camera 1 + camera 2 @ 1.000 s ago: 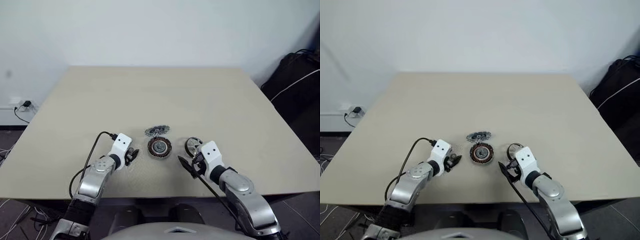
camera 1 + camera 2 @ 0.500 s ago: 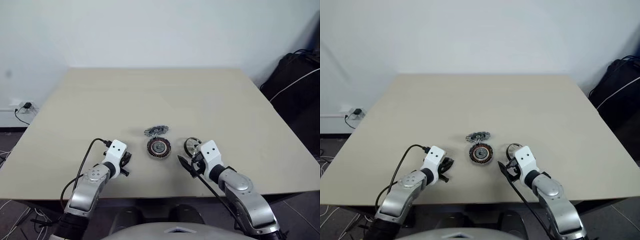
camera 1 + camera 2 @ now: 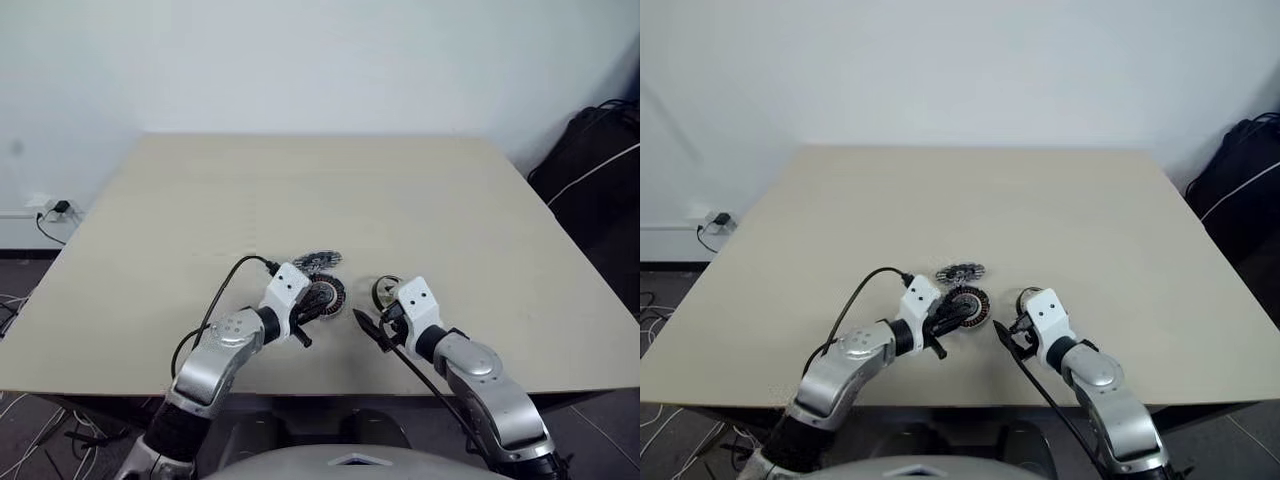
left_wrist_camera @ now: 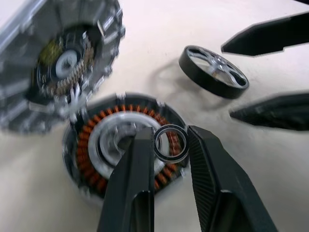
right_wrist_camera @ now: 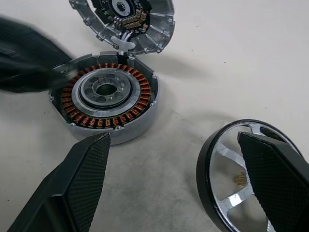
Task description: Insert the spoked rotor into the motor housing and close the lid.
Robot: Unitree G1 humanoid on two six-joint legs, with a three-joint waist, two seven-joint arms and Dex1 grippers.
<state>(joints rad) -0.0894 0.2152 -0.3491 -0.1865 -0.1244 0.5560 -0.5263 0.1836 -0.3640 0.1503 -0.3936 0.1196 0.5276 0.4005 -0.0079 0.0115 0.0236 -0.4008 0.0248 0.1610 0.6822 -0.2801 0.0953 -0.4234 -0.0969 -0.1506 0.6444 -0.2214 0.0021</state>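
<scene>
Copper winding: rings the silver centre of the housing (image 5: 107, 96), which sits open-topped on the beige table (image 3: 420, 190), near its front edge.
Lid: silvery disc (image 5: 123, 19), tilted up just behind the housing and seemingly joined to it by short wires.
Rotor: dark ring with silver spokes (image 4: 213, 71), lying tilted beside the housing, on the right arm's side.
Left gripper (image 4: 166, 140): fingers clamped on a small ring (image 4: 170, 143), poised just over the housing centre.
Right gripper (image 5: 174, 140): fingers spread wide, holding nothing, hovering low between housing and rotor.
Handling, as a judgement: the rotor looks rigid, light metal with a smooth rim that may slip; pinching across the rim, or rim to spoke, seems safest. The copper wires and the lid leads look delicate, so lower it straight.
Room: table bare and broad behind and to both sides; the front edge is close, and the two grippers crowd the housing.
</scene>
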